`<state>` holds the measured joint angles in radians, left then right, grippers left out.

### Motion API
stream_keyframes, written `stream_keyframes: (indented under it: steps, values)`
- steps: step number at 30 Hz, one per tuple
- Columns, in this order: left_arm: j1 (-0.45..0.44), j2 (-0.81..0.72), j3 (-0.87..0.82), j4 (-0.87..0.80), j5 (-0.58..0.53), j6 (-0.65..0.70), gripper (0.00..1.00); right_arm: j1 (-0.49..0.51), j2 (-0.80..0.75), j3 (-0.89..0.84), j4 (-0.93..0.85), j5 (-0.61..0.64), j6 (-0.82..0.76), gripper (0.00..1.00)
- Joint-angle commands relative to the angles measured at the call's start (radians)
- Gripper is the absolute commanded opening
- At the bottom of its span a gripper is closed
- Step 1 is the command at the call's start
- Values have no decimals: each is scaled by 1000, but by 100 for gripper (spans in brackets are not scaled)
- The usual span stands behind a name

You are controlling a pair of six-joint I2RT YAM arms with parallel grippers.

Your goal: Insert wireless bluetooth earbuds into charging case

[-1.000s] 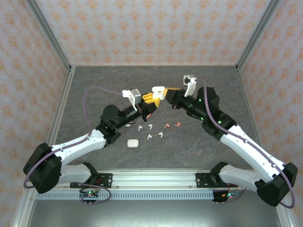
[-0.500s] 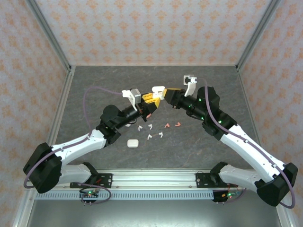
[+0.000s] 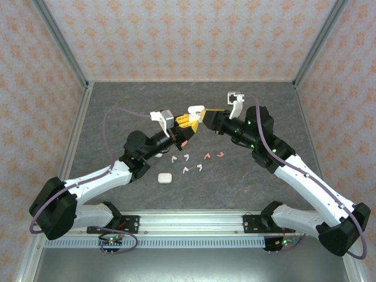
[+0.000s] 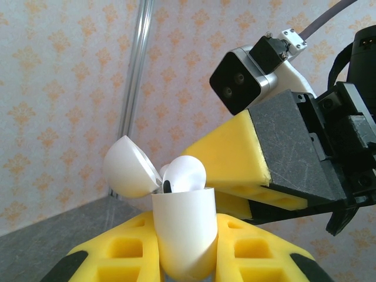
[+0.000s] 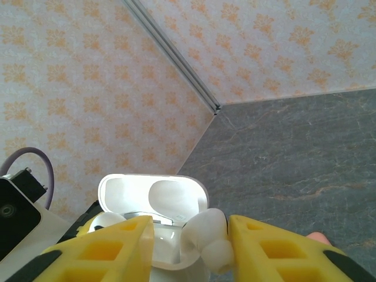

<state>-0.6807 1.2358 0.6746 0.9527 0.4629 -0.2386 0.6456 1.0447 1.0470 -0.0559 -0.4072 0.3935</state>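
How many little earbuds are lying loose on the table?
6. Four white earbuds lie mid-table: two farther back, two nearer the arms' bases. Two coral earbuds sit just right of them. More may be hidden.

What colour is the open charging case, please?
The case is white; left wrist view shows it best.

Case (image 4: 183, 235): smooth glossy white plastic; earbud (image 4: 187, 171) in it equally glossy. My left fingers (image 4: 135, 226) beside case: matt yellow plastic.
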Motion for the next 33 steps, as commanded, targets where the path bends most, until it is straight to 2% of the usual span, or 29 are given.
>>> stream_keyframes:
  steps: [1,17,33]
  values:
    - [-6,8,26,65,-2,-8,0,7,-3,38,-7,-22,5,41]
    - [-7,5,21,80,11,-8,0,3,1,79,-30,-8,14,66]
    - [-8,2,19,77,5,-7,0,-9,7,109,-106,-29,24,70]
